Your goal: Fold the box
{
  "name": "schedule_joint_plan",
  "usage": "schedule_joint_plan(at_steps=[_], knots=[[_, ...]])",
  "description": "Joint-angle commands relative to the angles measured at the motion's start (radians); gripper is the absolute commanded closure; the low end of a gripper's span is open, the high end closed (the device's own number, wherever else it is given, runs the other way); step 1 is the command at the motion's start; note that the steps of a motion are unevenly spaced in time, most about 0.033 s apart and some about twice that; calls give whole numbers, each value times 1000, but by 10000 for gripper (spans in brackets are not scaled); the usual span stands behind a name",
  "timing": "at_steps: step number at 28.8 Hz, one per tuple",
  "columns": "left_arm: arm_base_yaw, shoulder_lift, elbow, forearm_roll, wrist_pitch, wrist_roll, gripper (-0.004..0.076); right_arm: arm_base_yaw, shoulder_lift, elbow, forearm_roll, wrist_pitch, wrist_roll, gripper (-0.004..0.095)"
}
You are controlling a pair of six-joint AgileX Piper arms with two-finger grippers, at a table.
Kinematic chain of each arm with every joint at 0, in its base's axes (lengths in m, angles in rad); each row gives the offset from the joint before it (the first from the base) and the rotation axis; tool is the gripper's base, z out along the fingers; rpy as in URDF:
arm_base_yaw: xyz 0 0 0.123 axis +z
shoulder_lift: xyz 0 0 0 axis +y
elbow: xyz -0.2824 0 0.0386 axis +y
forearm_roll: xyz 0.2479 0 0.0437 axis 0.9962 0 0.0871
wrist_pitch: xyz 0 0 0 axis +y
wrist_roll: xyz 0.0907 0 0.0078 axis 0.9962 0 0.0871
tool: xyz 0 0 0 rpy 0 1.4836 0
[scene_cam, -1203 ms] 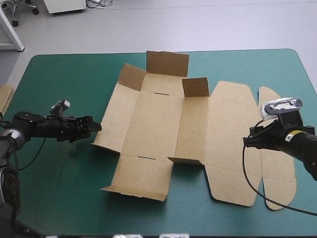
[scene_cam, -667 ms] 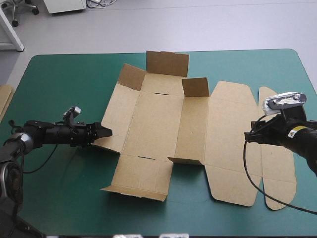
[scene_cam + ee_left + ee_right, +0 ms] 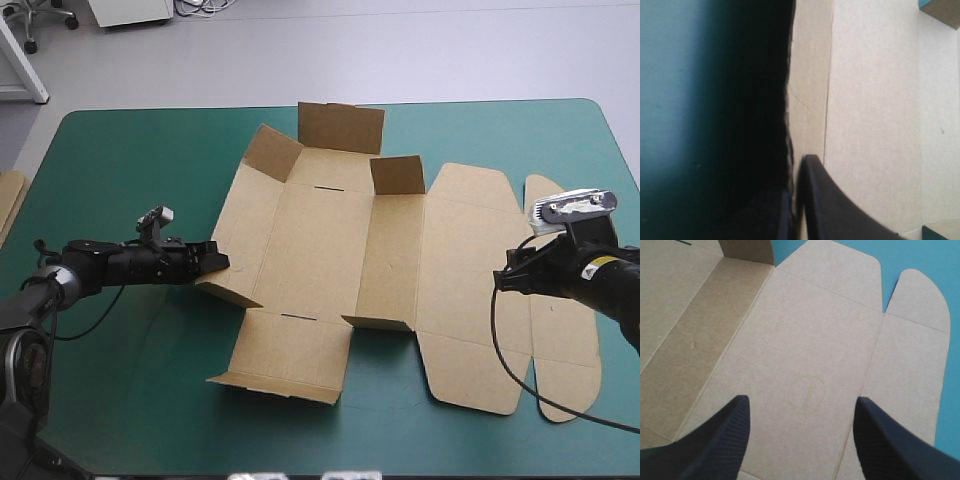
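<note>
Brown box (image 3: pixel 320 250): probably light, stiff, hinging at creases. Left hand (image 3: pixel 218 263) pinching its left flap edge; right hand (image 3: pixel 801 401) spread over lid.

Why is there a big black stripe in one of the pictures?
Left wrist view: that is deep shadow under the lifted flap of the box, falling on the teal-green cover beside the left gripper. High view and right wrist view: evenly lit, only faint shadows.
</note>
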Motion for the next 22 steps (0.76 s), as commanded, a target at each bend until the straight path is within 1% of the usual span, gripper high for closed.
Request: schedule_joint_plan(at_steps=[1, 3, 6, 10, 14, 17, 20, 22], knots=[[-68, -36, -23, -35, -44, 41, 734, -5, -9, -36, -1, -48, -8, 333], [-72, -36, -38, -28, -36, 28, 734, -5, -9, -36, -1, -50, -8, 333], [-70, -36, -85, 16, 14, 12, 734, -5, -9, -36, -1, -50, -8, 333], [-70, -36, -191, 90, 93, -15, 734, -5, -9, -36, -1, -54, -8, 333], [-70, -36, -315, 193, 157, -87, 734, -5, -9, -36, -1, -56, -8, 333], [-70, -36, -410, 292, 230, -124, 734, -5, -9, -36, 1, -65, -10, 333], [-70, -36, -498, 372, 330, -146, 734, -5, -9, -36, 1, -80, -10, 333], [-70, -36, -554, 421, 414, -146, 734, -5, -9, -36, 1, -95, -10, 333]])
